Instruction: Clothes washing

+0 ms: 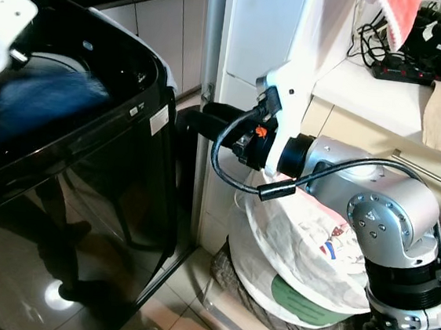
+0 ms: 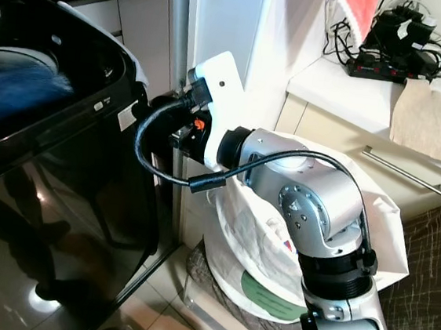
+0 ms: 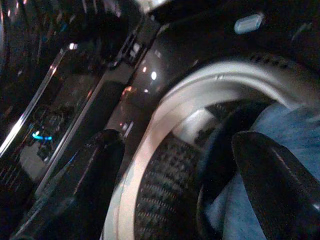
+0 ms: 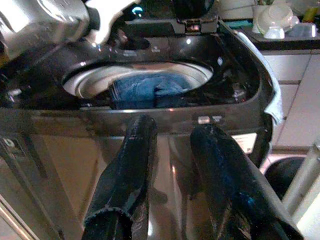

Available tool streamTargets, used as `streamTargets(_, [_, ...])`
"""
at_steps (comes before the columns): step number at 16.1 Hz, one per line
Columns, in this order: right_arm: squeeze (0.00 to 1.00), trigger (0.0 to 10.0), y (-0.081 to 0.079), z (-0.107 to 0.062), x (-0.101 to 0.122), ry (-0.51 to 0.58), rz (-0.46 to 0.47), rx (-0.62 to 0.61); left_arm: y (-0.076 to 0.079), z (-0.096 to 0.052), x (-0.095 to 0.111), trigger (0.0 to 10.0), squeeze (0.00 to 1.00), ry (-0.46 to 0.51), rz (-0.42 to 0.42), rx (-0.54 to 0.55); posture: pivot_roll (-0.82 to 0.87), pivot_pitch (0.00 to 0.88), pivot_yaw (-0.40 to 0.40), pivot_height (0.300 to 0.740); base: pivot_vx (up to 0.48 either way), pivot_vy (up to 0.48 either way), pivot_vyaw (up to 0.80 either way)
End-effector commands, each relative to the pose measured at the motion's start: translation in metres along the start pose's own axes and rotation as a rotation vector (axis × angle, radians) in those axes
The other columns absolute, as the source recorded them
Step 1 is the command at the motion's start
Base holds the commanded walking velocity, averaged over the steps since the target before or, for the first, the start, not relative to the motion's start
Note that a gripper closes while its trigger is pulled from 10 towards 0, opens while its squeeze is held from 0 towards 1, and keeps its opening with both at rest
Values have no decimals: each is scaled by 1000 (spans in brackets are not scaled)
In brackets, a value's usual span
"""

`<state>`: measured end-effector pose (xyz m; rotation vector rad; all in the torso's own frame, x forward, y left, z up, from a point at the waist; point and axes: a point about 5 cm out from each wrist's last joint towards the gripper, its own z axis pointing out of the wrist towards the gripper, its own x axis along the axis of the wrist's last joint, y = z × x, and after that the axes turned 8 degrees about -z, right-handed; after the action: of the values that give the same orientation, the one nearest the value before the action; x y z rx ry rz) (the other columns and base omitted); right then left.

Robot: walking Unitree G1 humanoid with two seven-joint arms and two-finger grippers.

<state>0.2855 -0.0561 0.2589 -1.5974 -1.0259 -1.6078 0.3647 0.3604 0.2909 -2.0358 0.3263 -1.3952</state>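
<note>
A black top-loading washing machine (image 1: 98,199) stands open on the left. A blue denim garment (image 4: 150,87) lies in its white-rimmed drum (image 4: 87,82), blurred in the eye views (image 1: 42,95). My left arm's white wrist (image 1: 6,12) hovers over the drum; my left gripper (image 3: 185,190) is open above the drum rim, its right finger close to the blue cloth (image 3: 295,125). My right gripper (image 4: 175,127) is open and empty, pointing at the machine's right side wall just below the rim, where its black fingers (image 1: 209,120) show.
A white laundry bag (image 1: 306,253) with clothes sits on the floor below my right arm, against a cream cabinet (image 2: 409,173). A power strip with cables (image 1: 404,70) lies on the counter, and a red-and-white cloth (image 1: 394,14) hangs above. A white pillar (image 1: 250,34) stands to the right of the machine.
</note>
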Motion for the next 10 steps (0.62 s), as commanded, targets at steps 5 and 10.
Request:
streamTargets(5, [0,10000,28,-6,-16,-82,-41,-214,16,-14,63,10000,0,431,-321,-254,29,0,11,740,0,0,0])
streamTargets(10, [1000,10000,103,-35,-65,-311,-78,-608,136,-46,69,10000,0,688,-489,-688,21,0,5,740,0,0,0])
